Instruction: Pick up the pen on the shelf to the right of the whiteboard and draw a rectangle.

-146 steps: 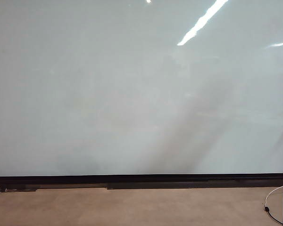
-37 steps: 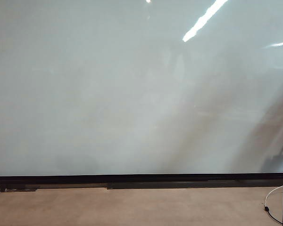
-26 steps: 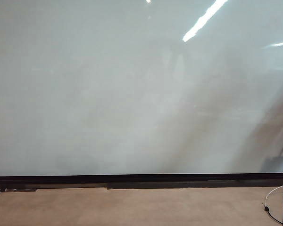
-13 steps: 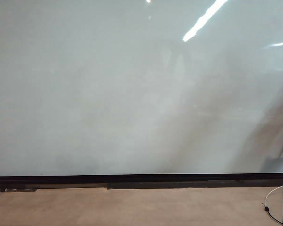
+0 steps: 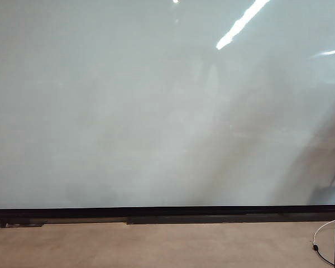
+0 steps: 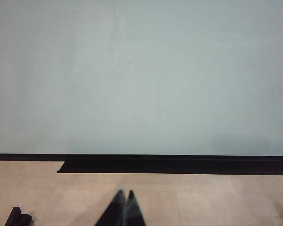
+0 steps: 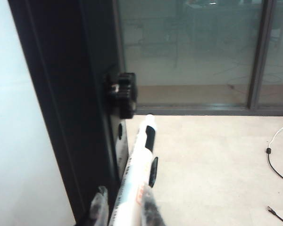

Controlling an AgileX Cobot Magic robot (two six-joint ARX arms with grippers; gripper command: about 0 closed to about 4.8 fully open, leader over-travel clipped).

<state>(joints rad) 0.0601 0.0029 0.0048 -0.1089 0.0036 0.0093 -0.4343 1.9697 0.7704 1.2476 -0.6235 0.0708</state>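
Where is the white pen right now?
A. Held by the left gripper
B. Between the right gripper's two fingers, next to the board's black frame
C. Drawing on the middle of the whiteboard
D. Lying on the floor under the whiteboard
B. In the right wrist view the pen stands between the fingers of the right gripper beside the whiteboard's black frame, while the left gripper holds nothing.
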